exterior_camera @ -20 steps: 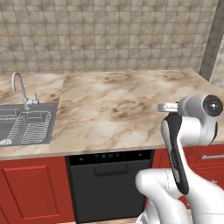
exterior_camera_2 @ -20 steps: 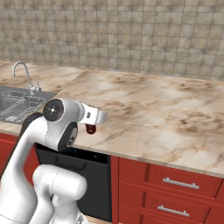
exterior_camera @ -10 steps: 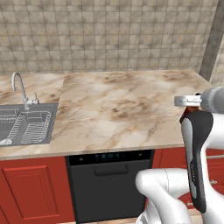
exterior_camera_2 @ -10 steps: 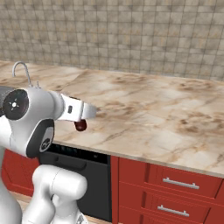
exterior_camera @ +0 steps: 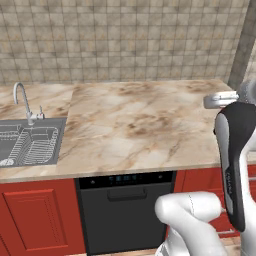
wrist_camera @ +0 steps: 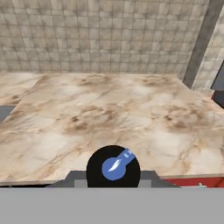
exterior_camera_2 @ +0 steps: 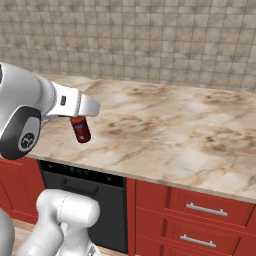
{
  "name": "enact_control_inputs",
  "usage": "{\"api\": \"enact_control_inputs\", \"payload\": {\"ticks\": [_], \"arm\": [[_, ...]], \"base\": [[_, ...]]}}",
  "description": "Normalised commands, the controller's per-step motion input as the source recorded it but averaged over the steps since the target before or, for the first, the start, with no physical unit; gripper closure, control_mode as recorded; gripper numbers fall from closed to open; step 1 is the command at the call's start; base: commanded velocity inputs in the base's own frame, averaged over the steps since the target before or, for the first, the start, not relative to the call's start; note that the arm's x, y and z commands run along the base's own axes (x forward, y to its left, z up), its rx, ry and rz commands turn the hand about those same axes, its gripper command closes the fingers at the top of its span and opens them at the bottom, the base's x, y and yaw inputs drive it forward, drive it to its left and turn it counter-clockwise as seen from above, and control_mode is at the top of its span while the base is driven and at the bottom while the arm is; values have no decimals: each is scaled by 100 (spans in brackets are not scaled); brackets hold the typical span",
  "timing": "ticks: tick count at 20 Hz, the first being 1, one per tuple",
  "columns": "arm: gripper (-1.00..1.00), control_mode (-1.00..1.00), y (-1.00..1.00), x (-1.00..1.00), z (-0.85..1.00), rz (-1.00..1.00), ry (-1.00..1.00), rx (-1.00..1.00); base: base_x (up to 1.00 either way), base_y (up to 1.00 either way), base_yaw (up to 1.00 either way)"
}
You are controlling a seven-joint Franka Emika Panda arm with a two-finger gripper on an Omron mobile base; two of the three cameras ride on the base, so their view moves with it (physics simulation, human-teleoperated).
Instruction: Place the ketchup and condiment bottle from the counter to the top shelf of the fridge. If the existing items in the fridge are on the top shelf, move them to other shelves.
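Note:
My gripper (exterior_camera_2: 76, 119) is shut on the condiment bottle (exterior_camera_2: 80, 129), a slim red-orange bottle with a dark label that hangs tilted under the hand, out in front of the counter's front edge. In the hand view its round black cap (wrist_camera: 113, 168) with a blue mark sits between the fingertips. The white hand (exterior_camera: 220, 100) reaches in at the right over the counter's right end. The beige-and-brown marbled counter (exterior_camera: 130, 130) (exterior_camera_2: 175, 130) (wrist_camera: 109, 113) spreads ahead, bare. The ketchup, the fridge with its top shelf and the existing items are out of view.
A steel sink (exterior_camera: 30, 142) with a curved faucet (exterior_camera: 22, 100) lies at the counter's left end. Below are a black appliance (exterior_camera: 125, 210) (exterior_camera_2: 80, 185) and red drawers (exterior_camera_2: 200, 215). A tiled wall stands behind, with a grey vertical strip (wrist_camera: 201, 43) at the right.
The arm has swung with the bottle in its grip: the hand moved right in the left base view, left and slightly up in the right base view. The grip stayed shut.

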Motion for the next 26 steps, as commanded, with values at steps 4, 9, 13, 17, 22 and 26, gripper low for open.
{"api": "enact_control_inputs", "payload": {"ticks": [4,9,13,17,22,26], "arm": [[100,100,0,-1,0,0,0,0],[100,100,0,0,0,0,0,0],[100,100,0,0,0,0,0,0],[100,100,0,0,0,0,0,0],[100,100,0,0,0,0,0,0],[100,100,0,0,0,0,0,0]], "base": [[-36,-22,-1],[-98,-90,-6],[-83,-100,-11],[-42,-100,-18],[6,-100,-20],[50,-100,-16]]}}
